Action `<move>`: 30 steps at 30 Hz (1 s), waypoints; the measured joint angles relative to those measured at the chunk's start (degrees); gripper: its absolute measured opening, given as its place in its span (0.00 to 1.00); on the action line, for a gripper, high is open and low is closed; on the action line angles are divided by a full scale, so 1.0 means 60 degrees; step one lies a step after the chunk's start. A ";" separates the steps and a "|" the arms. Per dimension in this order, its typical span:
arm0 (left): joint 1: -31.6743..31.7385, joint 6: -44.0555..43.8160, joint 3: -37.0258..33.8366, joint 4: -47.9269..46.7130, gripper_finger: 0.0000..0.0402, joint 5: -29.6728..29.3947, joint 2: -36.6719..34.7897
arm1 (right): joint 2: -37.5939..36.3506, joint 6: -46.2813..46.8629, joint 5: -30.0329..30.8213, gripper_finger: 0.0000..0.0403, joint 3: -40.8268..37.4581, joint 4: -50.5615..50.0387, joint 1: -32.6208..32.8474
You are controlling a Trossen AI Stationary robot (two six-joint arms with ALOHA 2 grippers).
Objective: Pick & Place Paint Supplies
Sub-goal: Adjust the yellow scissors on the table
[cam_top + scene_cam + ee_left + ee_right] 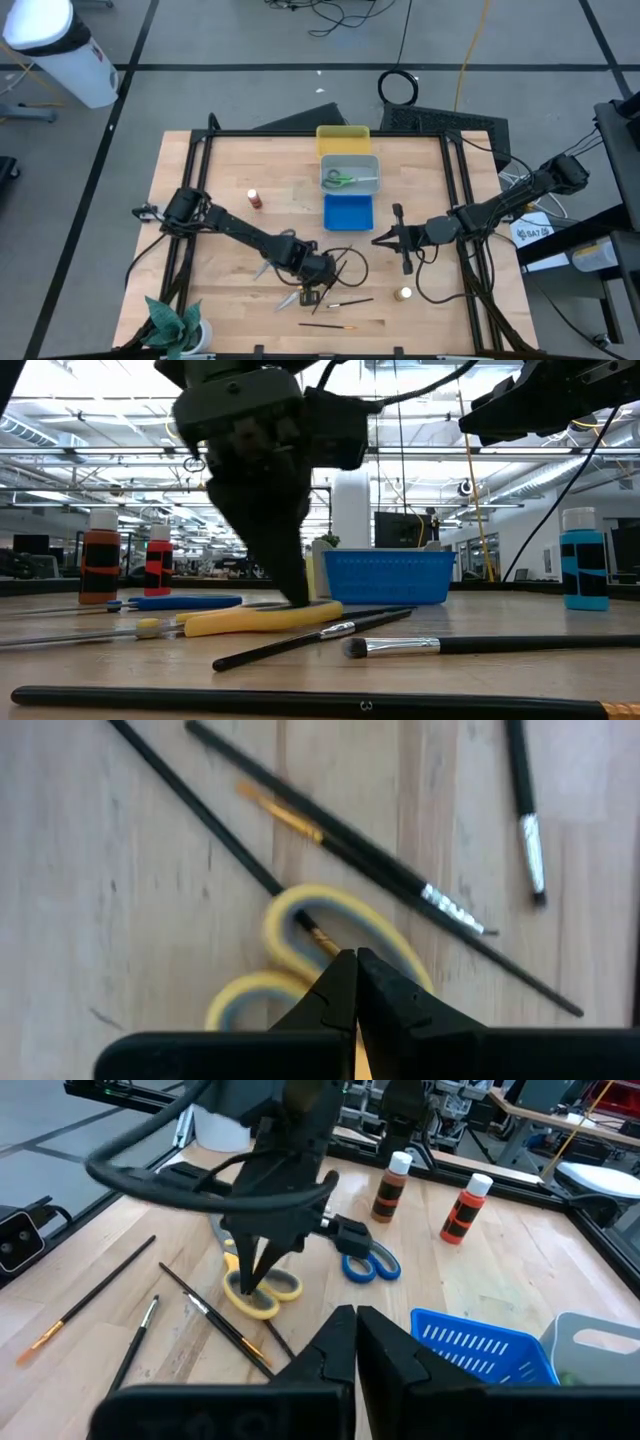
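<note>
From above, the pale wooden surface [220, 180] in its black frame stands on a grey floor with dark tape lines. A yellow tray [343, 139], a grey tray [350, 172] holding green-handled scissors [343, 180] and a blue tray [348, 212] form a line down the middle. A red paint bottle [256, 199] stands left of the trays and a whitish paint bottle [403, 294] near the right front. The left tool [318, 279] is low over the yellow-handled scissors [292, 297], with thin dark brushes [345, 302] beside it; the right tool [402, 240] hangs right of the blue tray. A green plant [172, 322] sits at the front left corner.

The level view adds a bright hall with ceiling beams, a brown paint bottle [100, 568], a blue paint bottle [584, 571] and blue-handled scissors [180, 601] lying flat, none clear from overhead.

The left wrist view shows its fingers [335, 992] pressed together, tips at the yellow handle loop, not clamped on it.

The right wrist view shows its fingers [378, 1345] likewise closed on nothing, well apart from the supplies, with benches beyond the surface.
</note>
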 joint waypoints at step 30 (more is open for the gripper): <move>0.0238 -0.1034 -0.1426 0.0745 0.02 -0.0016 -0.0091 | 0.0003 0.0143 0.0000 0.00 0.0000 0.0021 0.0000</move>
